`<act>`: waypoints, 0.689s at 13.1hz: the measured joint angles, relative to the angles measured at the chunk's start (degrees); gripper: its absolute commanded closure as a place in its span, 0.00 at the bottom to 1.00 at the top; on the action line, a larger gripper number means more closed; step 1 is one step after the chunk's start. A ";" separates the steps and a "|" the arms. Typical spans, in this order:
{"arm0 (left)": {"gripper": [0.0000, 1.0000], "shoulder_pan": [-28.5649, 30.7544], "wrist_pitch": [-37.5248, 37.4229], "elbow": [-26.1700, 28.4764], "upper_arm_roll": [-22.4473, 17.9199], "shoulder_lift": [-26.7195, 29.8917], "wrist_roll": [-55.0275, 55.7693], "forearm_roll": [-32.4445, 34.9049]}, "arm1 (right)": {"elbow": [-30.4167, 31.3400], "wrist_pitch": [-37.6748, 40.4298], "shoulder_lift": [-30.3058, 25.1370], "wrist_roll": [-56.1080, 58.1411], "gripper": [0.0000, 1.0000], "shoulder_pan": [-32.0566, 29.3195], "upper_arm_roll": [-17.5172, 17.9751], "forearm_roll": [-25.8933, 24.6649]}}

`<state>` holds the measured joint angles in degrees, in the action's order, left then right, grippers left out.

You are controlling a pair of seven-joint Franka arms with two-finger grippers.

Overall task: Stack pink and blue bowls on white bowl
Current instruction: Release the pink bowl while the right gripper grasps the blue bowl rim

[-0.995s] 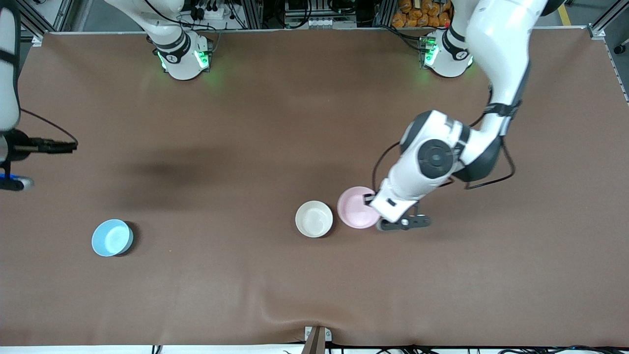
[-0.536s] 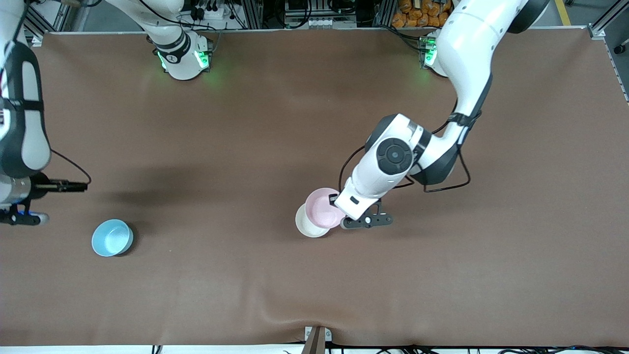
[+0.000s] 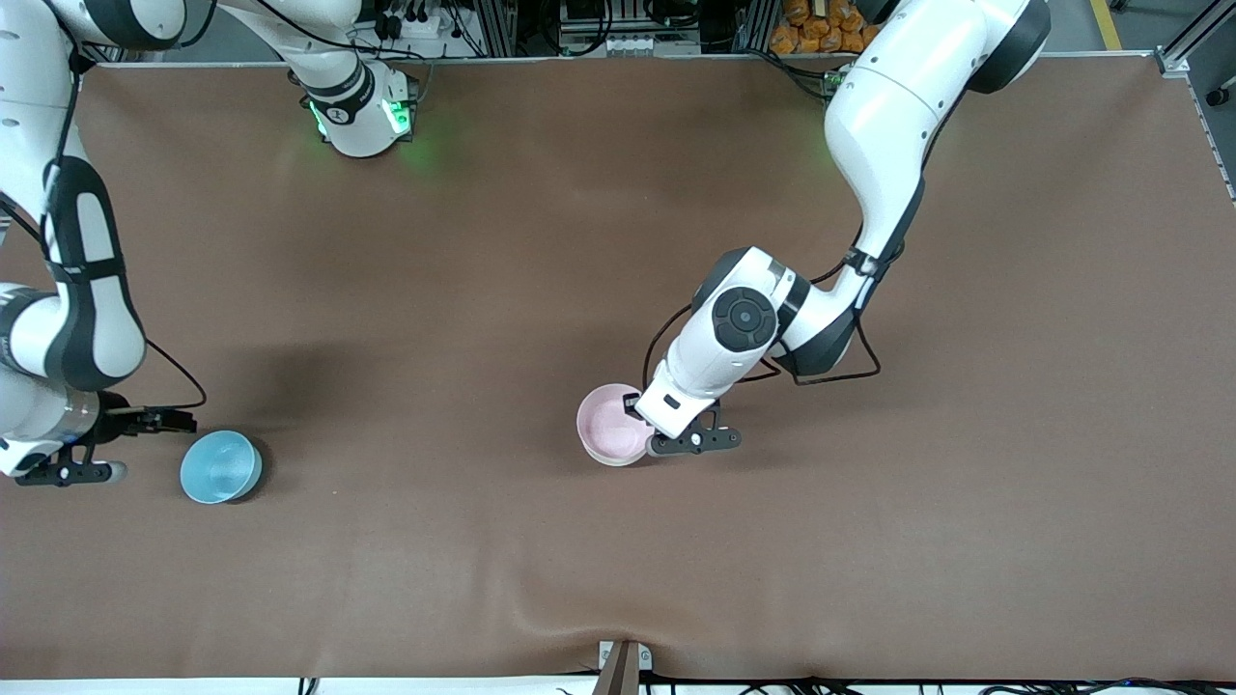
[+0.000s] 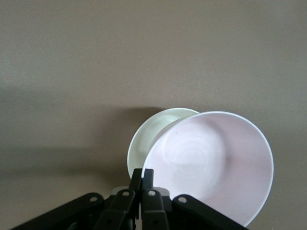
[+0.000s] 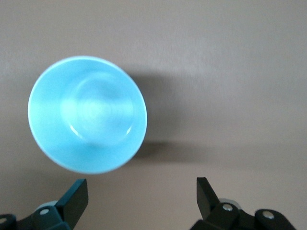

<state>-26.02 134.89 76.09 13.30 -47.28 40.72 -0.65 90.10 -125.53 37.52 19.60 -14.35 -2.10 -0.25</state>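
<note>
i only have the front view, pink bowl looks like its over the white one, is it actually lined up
Observer: Not quite. In the left wrist view the pink bowl sits offset over the white bowl, and a crescent of the white inside shows past its rim.
Operator: left gripper got hold of it or let go
Observer: The left gripper is shut on the pink bowl's rim, fingers pinched together.
Operator: and the right one, cant see its fingers
Observer: The right gripper is open, its fingers wide apart over the cloth just beside the blue bowl, not around it.
</note>
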 measured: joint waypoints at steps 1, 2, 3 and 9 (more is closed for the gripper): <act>1.00 -0.04 0.74 -0.01 -0.01 -0.40 0.00 0.00 | 0.09 -1.59 0.71 0.24 0.00 0.04 0.09 0.18; 1.00 -0.04 1.31 -0.01 -0.02 -0.79 0.00 0.00 | 0.25 -3.64 1.49 0.33 0.00 0.05 0.20 0.24; 1.00 -0.04 1.72 -0.01 -0.05 -1.11 0.00 0.00 | 0.39 -5.74 2.34 0.35 0.00 0.06 0.31 0.26; 1.00 -0.03 2.07 -0.02 -0.30 -1.56 0.00 0.00 | 0.42 -8.97 5.05 0.41 0.58 0.10 0.64 4.86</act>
<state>-26.05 136.96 76.07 13.00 -48.84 40.72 -0.65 90.52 -134.51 42.57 20.01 -14.25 -1.46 4.61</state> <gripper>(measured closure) 0.974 0.004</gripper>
